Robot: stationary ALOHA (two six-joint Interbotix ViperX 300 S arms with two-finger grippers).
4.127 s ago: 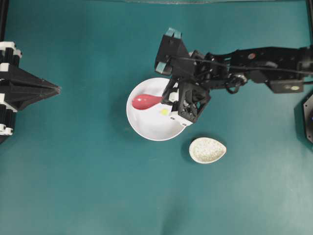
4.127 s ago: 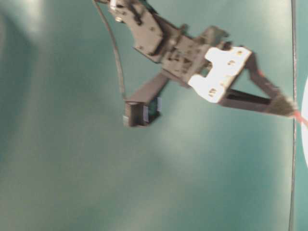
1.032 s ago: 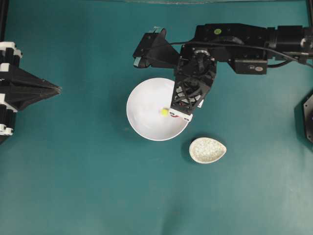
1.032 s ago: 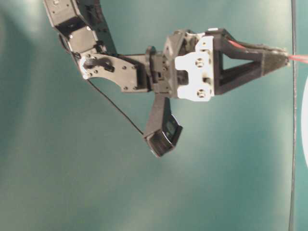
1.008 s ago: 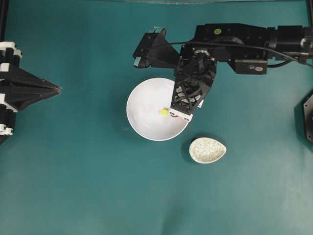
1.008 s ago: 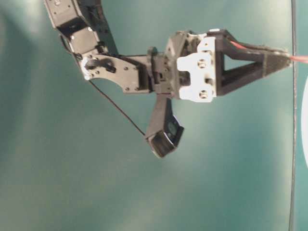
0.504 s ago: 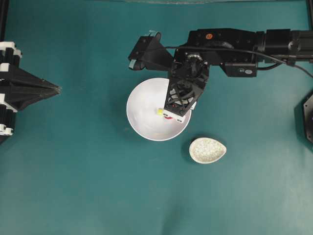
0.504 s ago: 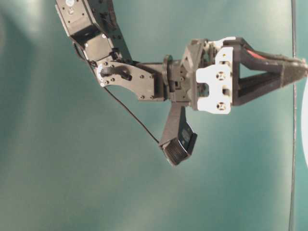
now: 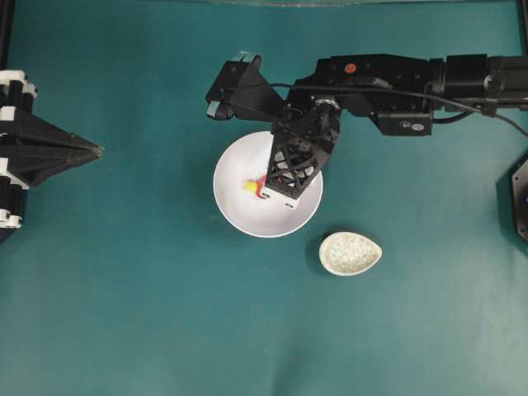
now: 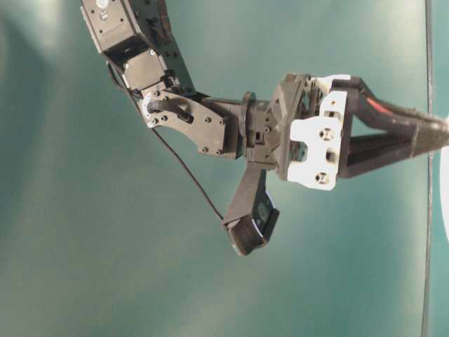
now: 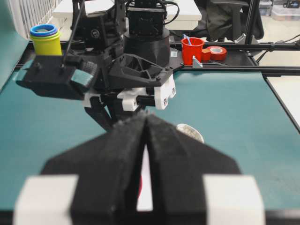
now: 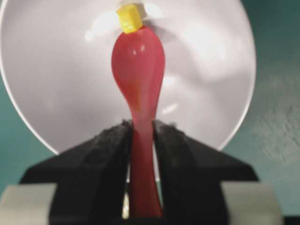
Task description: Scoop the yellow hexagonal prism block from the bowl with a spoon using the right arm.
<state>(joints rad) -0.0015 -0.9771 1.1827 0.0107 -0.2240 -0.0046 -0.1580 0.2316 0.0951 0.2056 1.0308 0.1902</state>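
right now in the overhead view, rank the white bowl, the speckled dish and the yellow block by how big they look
1. white bowl, largest, partly under the right pincer
2. speckled dish
3. yellow block, smallest by far

My top view is bright and sharp, with small soft shadows under things. The side view looks turned and hazy, with a pale glow at the far left. On my right wrist view, white glare spots shine on the bowl (image 12: 211, 70), and the near edge is blurry. The left wrist view is blurry up close too.
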